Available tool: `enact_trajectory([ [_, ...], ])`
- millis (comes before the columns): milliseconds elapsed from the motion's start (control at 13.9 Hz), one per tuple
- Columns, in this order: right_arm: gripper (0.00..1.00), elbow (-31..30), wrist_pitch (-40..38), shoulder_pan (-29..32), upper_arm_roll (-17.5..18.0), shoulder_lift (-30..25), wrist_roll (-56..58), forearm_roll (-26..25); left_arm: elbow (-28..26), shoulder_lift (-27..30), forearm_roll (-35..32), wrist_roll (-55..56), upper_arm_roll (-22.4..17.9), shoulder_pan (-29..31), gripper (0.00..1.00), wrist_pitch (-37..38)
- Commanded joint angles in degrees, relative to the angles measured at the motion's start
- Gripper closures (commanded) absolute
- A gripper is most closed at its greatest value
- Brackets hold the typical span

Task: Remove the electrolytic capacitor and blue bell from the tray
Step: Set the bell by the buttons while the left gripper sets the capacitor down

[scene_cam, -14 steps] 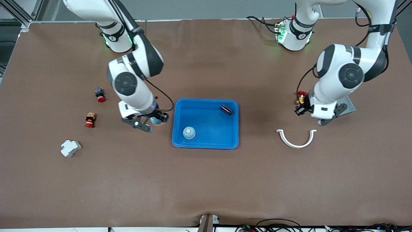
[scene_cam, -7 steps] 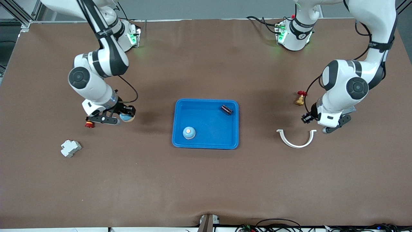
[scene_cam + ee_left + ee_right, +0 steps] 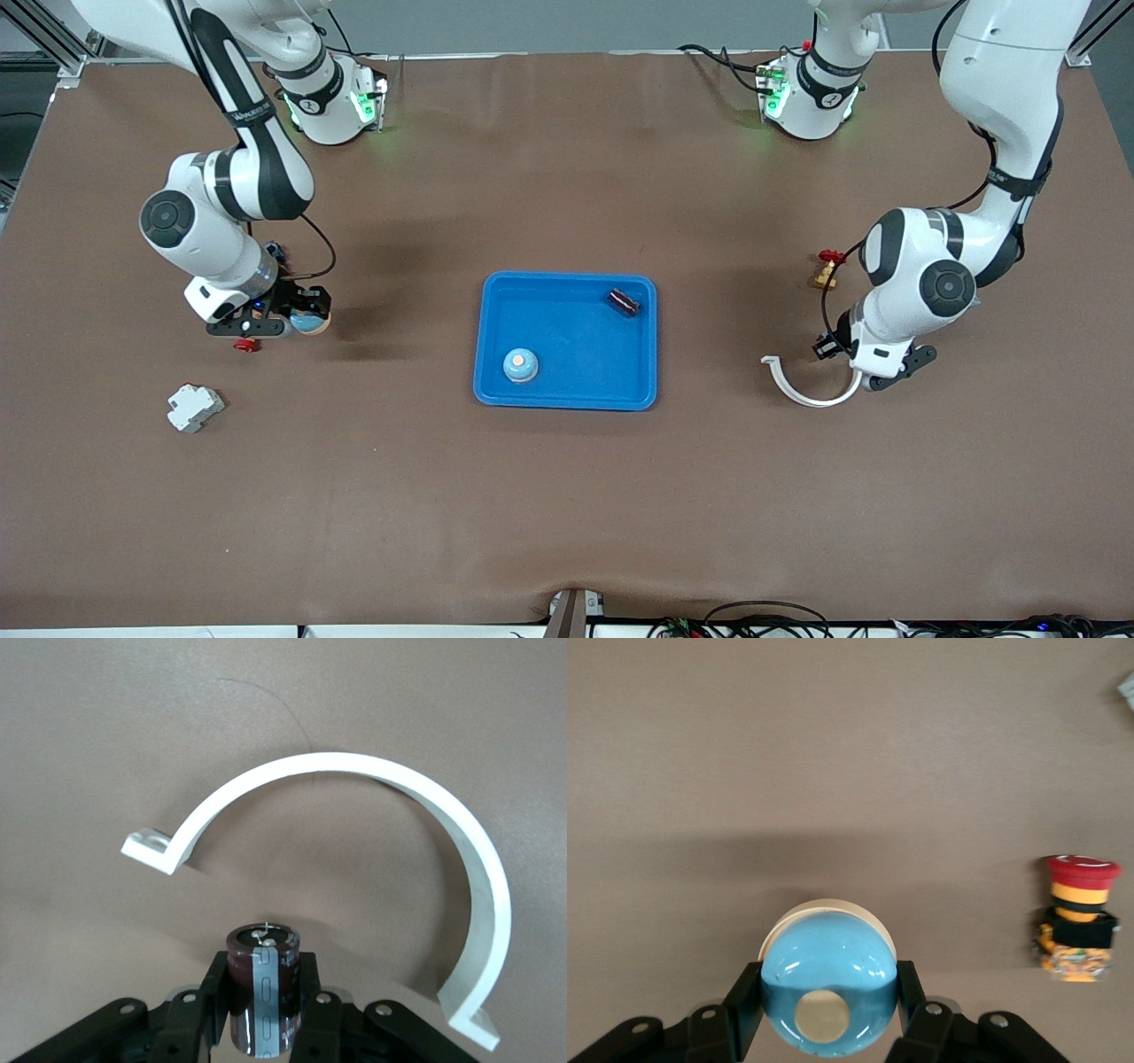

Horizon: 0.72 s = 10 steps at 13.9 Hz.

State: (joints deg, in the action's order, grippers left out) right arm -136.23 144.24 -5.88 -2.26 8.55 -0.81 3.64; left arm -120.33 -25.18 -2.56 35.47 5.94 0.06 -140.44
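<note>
Pincers (image 3: 264, 1028) (image 3: 822, 1014) low, gripping capacitor (image 3: 262, 979), bell (image 3: 826, 979).

Seen from high across the tabletop (image 3: 567, 496), facing both robot bases along its top edge. Close over the left end effector (image 3: 263, 1010), looking down at a white curved bracket (image 3: 425, 806), also visible from the front. Close over the right end effector (image 3: 824, 1010), above bare tabletop beside a red push button (image 3: 1079, 921).
</note>
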Motion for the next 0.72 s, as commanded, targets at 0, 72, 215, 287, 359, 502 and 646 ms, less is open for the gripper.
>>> enact_trajectory([
  [0,1.00,-2.11,1.04,3.50,0.94,-1.61,4.15,0.84,1.33,-0.75,-0.96,-0.32,0.30,-0.14,1.00,-0.10],
  [72,1.00,-2.20,1.65,3.50,0.94,-1.43,4.32,0.75,1.33,-0.75,-0.96,-0.06,0.30,-0.32,1.00,-0.10],
  [215,1.00,-2.90,5.06,4.38,1.02,-0.03,5.46,0.75,1.33,-0.84,-0.96,-0.05,0.30,-0.41,1.00,-0.19],
  [287,1.00,-2.99,6.82,4.56,1.02,1.11,5.90,0.75,1.33,-1.10,-0.96,-0.05,0.30,-0.50,1.00,-0.45],
  [359,1.00,-2.99,8.23,4.56,1.02,2.16,5.91,0.75,1.33,-1.63,-0.96,-0.05,0.22,-0.50,1.00,-1.49],
  [502,1.00,-2.99,10.61,4.56,0.94,4.27,5.91,0.75,1.24,-2.16,-0.96,0.21,0.30,-0.50,1.00,-2.12],
  [646,1.00,-2.90,11.67,4.65,1.02,5.94,5.91,0.84,1.24,-2.33,-0.96,0.21,0.22,-0.50,1.00,-2.12],
])
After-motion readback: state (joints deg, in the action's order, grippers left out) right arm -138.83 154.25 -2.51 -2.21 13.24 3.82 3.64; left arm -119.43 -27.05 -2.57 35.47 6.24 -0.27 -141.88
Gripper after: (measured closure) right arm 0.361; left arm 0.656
